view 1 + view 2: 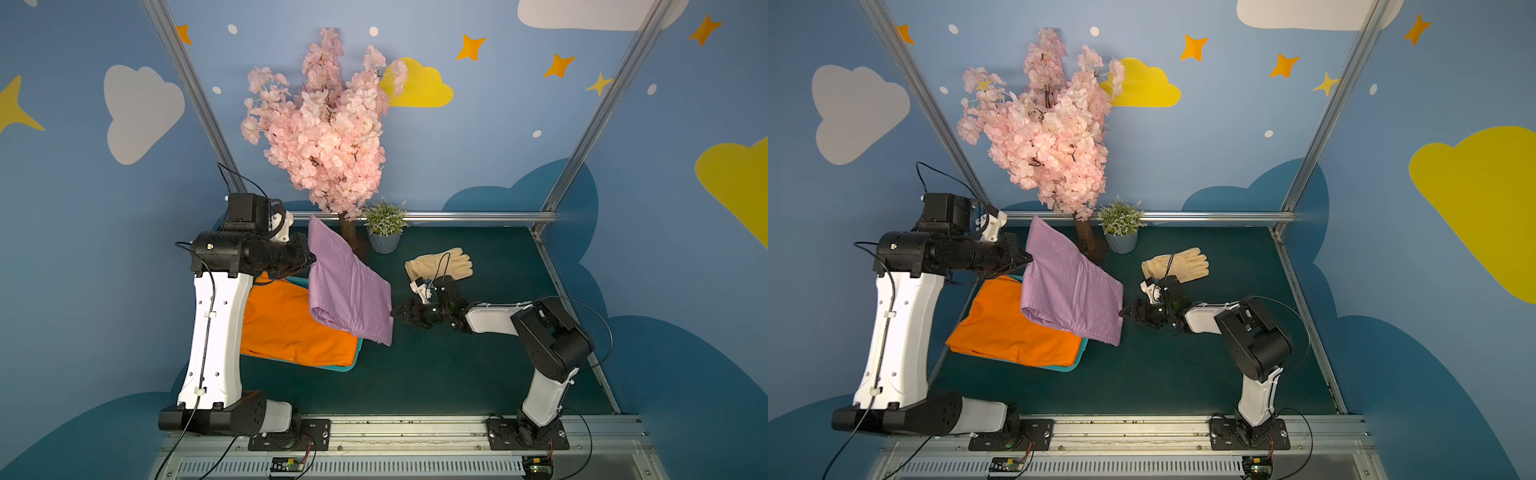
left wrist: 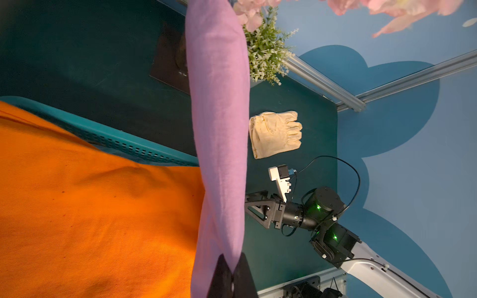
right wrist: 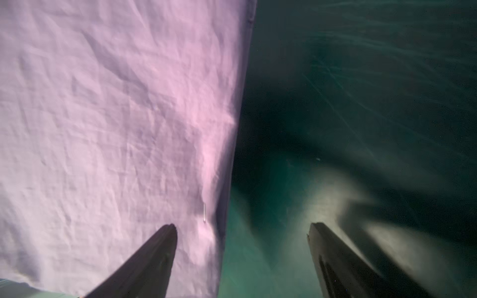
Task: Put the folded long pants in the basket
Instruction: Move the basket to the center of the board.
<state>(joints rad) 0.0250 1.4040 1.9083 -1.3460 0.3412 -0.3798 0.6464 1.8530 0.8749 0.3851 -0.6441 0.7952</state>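
Fingers [image 2: 222, 276] of left gripper [image 2: 232, 256] pinched tight on one edge of lilac pants [image 1: 349, 291]. Right gripper [image 3: 242, 226] spread wide at the opposite edge, gripping nothing. Cloth hangs lifted, sloped and wrinkled, above orange pants [image 1: 291, 328] draped over basket [image 1: 341, 368].

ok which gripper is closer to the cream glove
Right. The right gripper hovers open just in front of the cream glove; the left gripper is far across, beyond the lilac pants it grips.
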